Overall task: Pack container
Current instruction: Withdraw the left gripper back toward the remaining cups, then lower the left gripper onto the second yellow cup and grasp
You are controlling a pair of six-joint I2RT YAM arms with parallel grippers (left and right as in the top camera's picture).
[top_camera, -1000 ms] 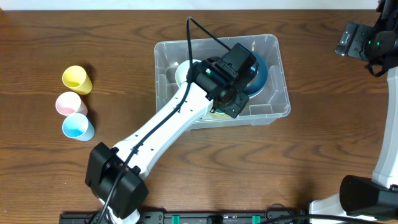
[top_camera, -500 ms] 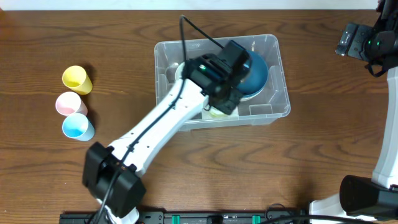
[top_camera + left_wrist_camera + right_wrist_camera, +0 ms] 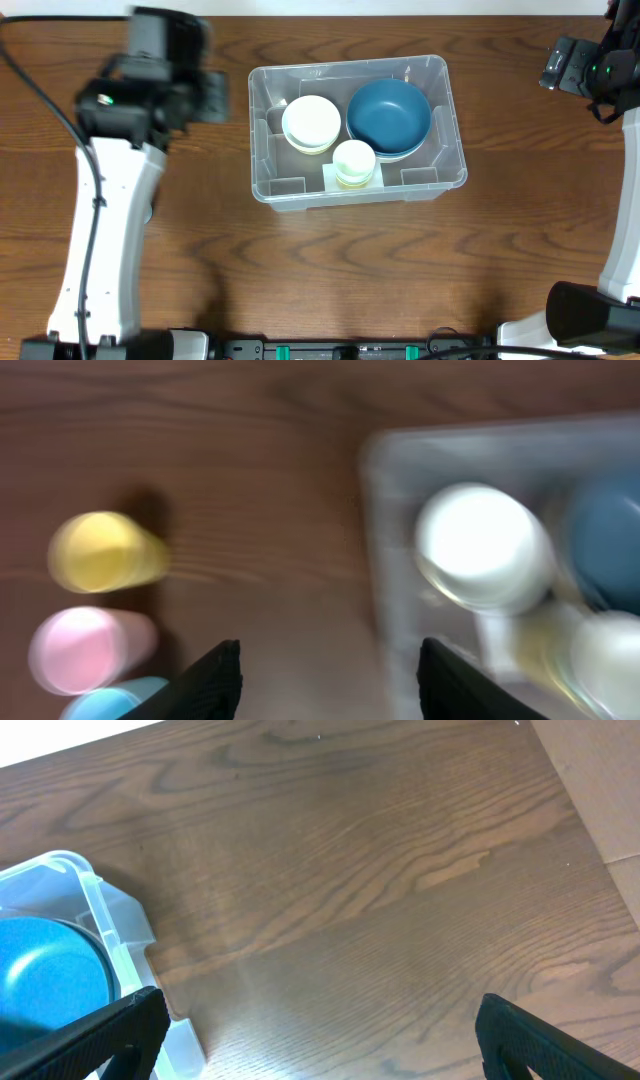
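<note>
On the wood table the container sits at the middle, a clear bin with a small pale cup stack against its near wall, cream bowls behind on the left and a big blue bowl on the right. Off to its left the left gripper hangs open and empty above the table, blurred, with a yellow cup, pink cup and blue cup below it. At the far right corner the right gripper stands wide open, holding nothing
</note>
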